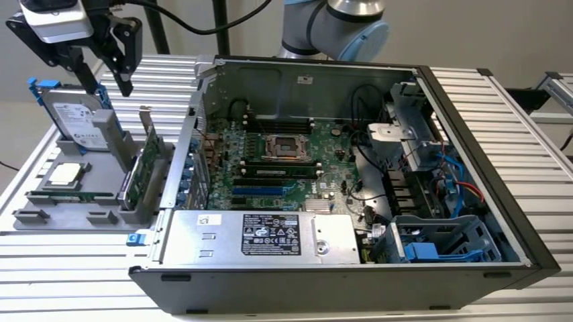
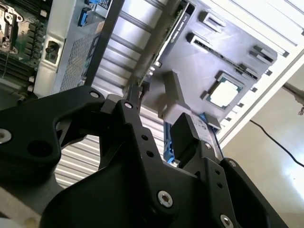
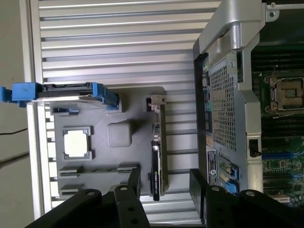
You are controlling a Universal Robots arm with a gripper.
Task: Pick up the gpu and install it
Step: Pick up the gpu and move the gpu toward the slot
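I have the gripper [image 1: 110, 84] at the upper left of the exterior view, above the grey holder tray [image 1: 54, 221]. Its fingers [image 3: 135, 183] are spread apart and hold nothing. The gpu [image 1: 147, 164] is at the left middle of that frame, standing on its long edge in a slot of the tray, just beside the outer wall of the open computer case [image 1: 501, 168]. In the first wrist view the gpu [image 3: 156, 156] is edge-on and sits between the lines of the two fingers, so I judge the approach to be roughly lined up.

My worries:
- The card is thin, so a small sideways error would put a finger on the slot wall or on the card's top edge instead of alongside it.
- The hard drive [image 1: 76, 121] stands close on the far side of the tray and could be clipped.
- A grip away from the middle could let the card tilt and jam as it lifts.

The card's long axis runs from the lower part of the exterior view up and away. Its silver bracket [image 1: 143, 124] is at the far end, standing upright. I can't tell for certain which way each face points.
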